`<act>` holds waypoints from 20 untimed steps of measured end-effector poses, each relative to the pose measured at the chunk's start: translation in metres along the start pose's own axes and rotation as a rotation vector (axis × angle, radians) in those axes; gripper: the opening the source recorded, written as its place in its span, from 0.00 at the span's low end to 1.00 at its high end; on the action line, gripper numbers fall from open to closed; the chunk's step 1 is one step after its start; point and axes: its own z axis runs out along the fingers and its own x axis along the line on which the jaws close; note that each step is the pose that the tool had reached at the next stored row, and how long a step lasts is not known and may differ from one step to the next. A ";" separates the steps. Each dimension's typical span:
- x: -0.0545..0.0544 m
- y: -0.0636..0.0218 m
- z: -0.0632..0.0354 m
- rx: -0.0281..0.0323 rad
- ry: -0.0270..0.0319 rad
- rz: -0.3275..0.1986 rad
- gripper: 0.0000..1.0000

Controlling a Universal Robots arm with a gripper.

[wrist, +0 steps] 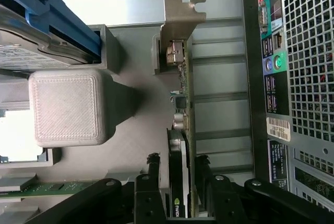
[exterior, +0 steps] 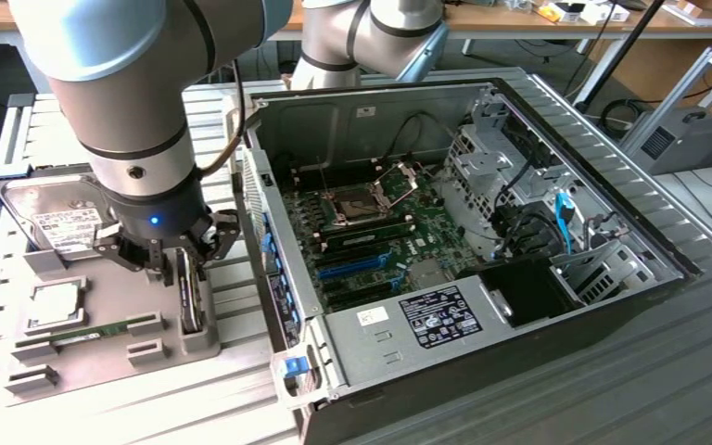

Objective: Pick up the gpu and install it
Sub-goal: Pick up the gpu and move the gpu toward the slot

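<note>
One gpu [wrist: 187, 78] on edge between parted jaws of the pincer [wrist: 177, 160].

Pincer [wrist: 177, 179] straddles the gpu [wrist: 186, 93], which stands on edge in the grey fixture [wrist: 135, 145]. One finger [wrist: 201, 174] is close against the board side and the other stands apart from the black cooler [wrist: 177, 192], so the jaws are not clamped. Silver end bracket [wrist: 180, 12] at the card's far end. Nearby: grey printed block [wrist: 68, 106], blue-railed hard drive [wrist: 36, 31], green memory stick [wrist: 47, 188], computer case rear ports [wrist: 274, 62].

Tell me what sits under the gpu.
The gpu stands on edge in a slot of the grey holder. Its bottom edge is hidden inside that slot.
</note>
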 end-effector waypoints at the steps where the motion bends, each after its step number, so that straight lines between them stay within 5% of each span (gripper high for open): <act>1: 0.000 0.0000 0.0000 0.0001 0.0000 0.000 0.35; 4: 0.000 0.0000 0.0000 0.0000 0.0001 0.000 0.27; 13: 0.000 0.0000 0.0000 0.0000 0.0001 -0.002 0.27; 20: 0.000 0.0000 0.0000 -0.0009 0.0023 -0.050 0.27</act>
